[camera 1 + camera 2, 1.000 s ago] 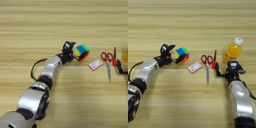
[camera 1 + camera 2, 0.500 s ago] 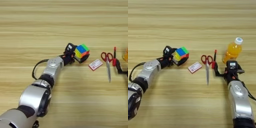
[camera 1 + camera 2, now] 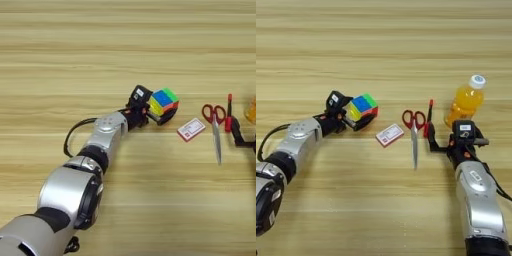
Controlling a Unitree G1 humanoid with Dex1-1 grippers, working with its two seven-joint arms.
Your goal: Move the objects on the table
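Left end effector (image 3: 356,121) at left of centre frame, fingers open around the puzzle cube (image 3: 362,107), cube tilted, apparently at or just above the counter (image 3: 384,45). Right end effector (image 3: 431,135) at right of centre frame, low beside the bottle; one black finger reaching left toward the scissors (image 3: 414,131), fingers spread and holding nothing. Red pen (image 3: 429,111) lying just above that finger, touching or near it; cannot tell which.

Card (image 3: 389,135) lying flat between cube and scissors, just right of the cube, untouched. Orange drink bottle (image 3: 466,100) upright at right of frame, just above the right end effector, not held.

Progress judged as early: no object in grasp yet, no destination evident. Card, scissors, pen and bottle apparently awaiting handling. Cube not yet set down anywhere new.
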